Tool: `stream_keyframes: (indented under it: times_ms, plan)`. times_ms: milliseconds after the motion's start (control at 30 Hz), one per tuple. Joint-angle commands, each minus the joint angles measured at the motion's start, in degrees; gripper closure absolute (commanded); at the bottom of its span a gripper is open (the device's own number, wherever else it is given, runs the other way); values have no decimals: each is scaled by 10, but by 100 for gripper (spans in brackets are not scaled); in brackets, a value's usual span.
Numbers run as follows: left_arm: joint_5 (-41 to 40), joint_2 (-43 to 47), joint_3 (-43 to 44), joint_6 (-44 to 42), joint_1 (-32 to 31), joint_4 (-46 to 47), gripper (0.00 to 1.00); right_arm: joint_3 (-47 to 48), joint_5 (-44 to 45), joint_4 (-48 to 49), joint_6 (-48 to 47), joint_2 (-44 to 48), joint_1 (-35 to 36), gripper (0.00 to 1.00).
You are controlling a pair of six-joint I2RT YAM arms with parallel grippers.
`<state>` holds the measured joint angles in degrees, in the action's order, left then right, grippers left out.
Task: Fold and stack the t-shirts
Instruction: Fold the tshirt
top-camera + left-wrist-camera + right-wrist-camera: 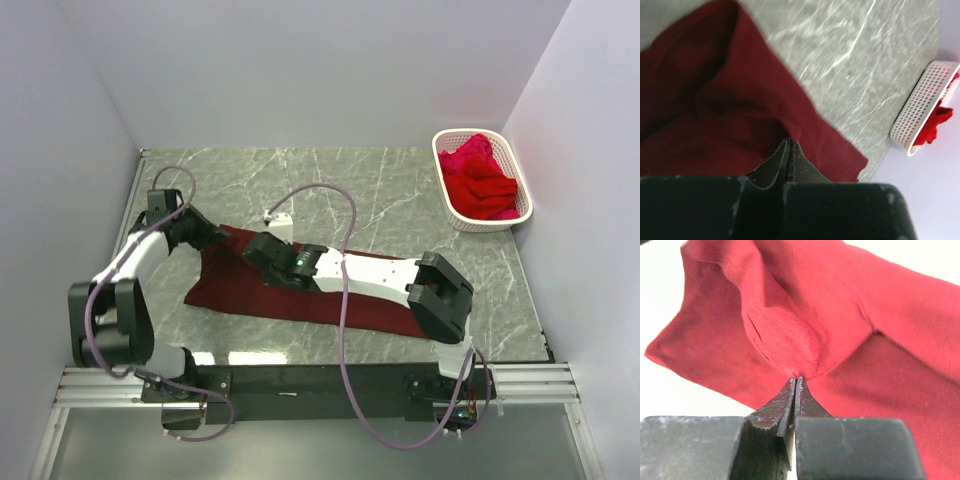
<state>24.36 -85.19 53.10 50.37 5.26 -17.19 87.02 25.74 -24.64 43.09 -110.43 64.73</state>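
We see the white slotted basket [443, 180] in the far right corner of the worktop, with crimson t-shirts [480, 182] heaped inside it. The maroon t-shirt [232, 290] lies spread towards the near edge, and our right arm [370, 275] stretches across it and hides its middle. The left gripper [789, 146] and the right gripper [798, 381] are each pinched tight on its cloth. The worktop [380, 190] is grey marble, with plain pale walls [300, 70] around it

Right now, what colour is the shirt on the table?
The shirt is dark maroon; the top view shows it best.
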Motion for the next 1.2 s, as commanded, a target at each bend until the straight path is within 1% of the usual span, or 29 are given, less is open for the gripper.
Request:
stream_keyframes:
  times_ms: [0,33,133,333,533,567,633,733,867,1000,1167]
  plan:
    - [-29,70,-48,-20,-1,-24,98,-55,-39,21,24,38,-2,100]
    - [-33,97,-61,-21,-2,-28,97,-65,-48,28,25,46,-1,100]
    - [-41,140,-99,-27,-1,-39,96,-95,-71,36,29,51,2,100]
    - [-46,200,-183,-22,-2,-48,95,-122,-100,52,38,43,13,100]
    - [-64,250,-219,-12,-1,-75,94,-138,-102,50,41,51,16,100]
    - [-77,256,-222,-9,-1,-86,94,-138,-104,50,41,51,16,100]
    - [-76,271,-234,1,-2,-86,94,-137,-106,45,40,46,17,100]
    - [-80,288,-239,23,-1,-105,99,-148,-104,47,44,50,17,100]
    - [-95,315,-228,39,-1,-130,99,-157,-97,43,45,63,17,100]
    - [-100,324,-205,39,-2,-150,99,-141,-90,27,38,74,16,100]
    - [-114,338,-210,48,-1,-169,98,-136,-96,27,32,79,17,100]
